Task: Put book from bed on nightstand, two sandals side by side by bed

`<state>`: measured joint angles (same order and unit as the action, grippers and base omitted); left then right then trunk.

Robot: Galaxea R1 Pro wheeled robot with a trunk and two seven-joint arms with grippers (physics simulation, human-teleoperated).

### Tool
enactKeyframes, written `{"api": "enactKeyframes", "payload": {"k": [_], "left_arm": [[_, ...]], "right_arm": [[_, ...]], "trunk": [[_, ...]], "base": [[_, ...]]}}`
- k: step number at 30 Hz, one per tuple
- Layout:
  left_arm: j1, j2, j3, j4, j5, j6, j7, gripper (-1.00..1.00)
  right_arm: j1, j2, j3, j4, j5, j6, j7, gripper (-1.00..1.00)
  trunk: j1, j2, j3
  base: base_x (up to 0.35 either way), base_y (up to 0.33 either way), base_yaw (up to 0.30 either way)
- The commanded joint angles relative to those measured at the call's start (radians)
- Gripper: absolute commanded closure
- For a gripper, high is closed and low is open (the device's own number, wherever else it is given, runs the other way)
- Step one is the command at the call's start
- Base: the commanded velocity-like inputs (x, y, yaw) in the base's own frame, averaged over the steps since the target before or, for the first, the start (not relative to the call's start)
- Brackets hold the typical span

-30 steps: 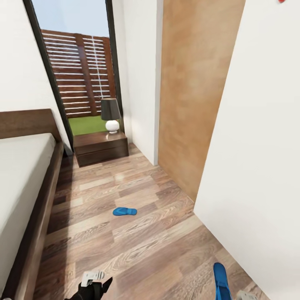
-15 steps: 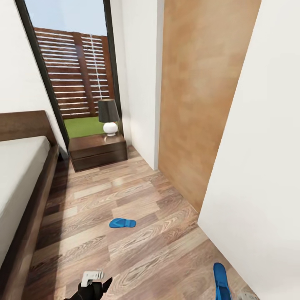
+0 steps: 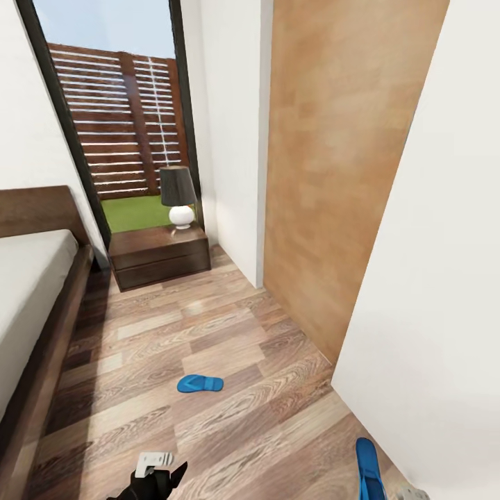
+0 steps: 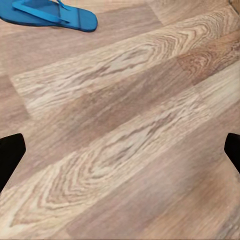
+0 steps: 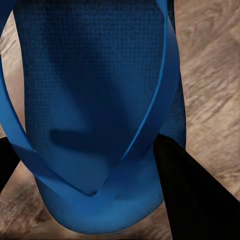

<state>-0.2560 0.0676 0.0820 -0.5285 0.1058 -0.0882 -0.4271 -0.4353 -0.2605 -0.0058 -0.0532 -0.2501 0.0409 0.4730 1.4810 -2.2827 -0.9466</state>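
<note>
On the wood-plank floor (image 3: 229,326), mid-aisle between bed and wall, one blue sandal (image 3: 200,383) lies flat, sole down. Its long axis runs left-right across the aisle, roughly square to the bed's side; which end is the toe is too small to tell in the head view. The left wrist view catches the same sandal (image 4: 50,15) with straps up, floor bare between it and the claw.

Second sandal (image 3: 369,467) sits at the near right, long axis running near-far, carried by the right gripper (image 5: 120,165). In the right wrist view the dark fingers (image 5: 192,195) close on its strap end, blue footbed and V-strap facing the camera. Grip looks to be on one end only.

Left gripper (image 3: 154,472) at near left, low over the floor; its fingers stand wide apart at the frame edges of its wrist view, nothing between them.

Bed (image 3: 42,326) far left, dark frame, off-white mattress. Nightstand (image 3: 160,255) at the far end by the window (image 3: 118,125), lamp (image 3: 178,198) on top. The book is not on any part of the mattress visible here.

Risks, as judged: the end-held sandal could swing or slip out during travel. The two sandals lie at right angles, so the floor one needs turning or the pair will not sit side by side. White wall (image 3: 444,278) is close on the right; an arm swing could clip it.
</note>
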Motion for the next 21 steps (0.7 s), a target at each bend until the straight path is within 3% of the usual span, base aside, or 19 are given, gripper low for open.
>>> {"api": "enactKeyframes", "payload": {"k": [1,21], "left_arm": [[0.0,0.0,0.002,0.001,0.008,0.001,-0.007,-1.0],[-0.001,0.0,0.002,0.001,0.008,0.001,-0.006,-1.0]], "right_arm": [[0.0,0.0,-0.001,0.0,-0.008,0.005,0.003,1.0],[0.0,0.0,0.0,-0.001,-0.008,0.005,0.003,1.0]], "trunk": [[0.0,0.0,-0.001],[0.0,0.0,-0.001]], "base": [[0.207,0.0,0.0],[0.298,0.0,0.0]]}}
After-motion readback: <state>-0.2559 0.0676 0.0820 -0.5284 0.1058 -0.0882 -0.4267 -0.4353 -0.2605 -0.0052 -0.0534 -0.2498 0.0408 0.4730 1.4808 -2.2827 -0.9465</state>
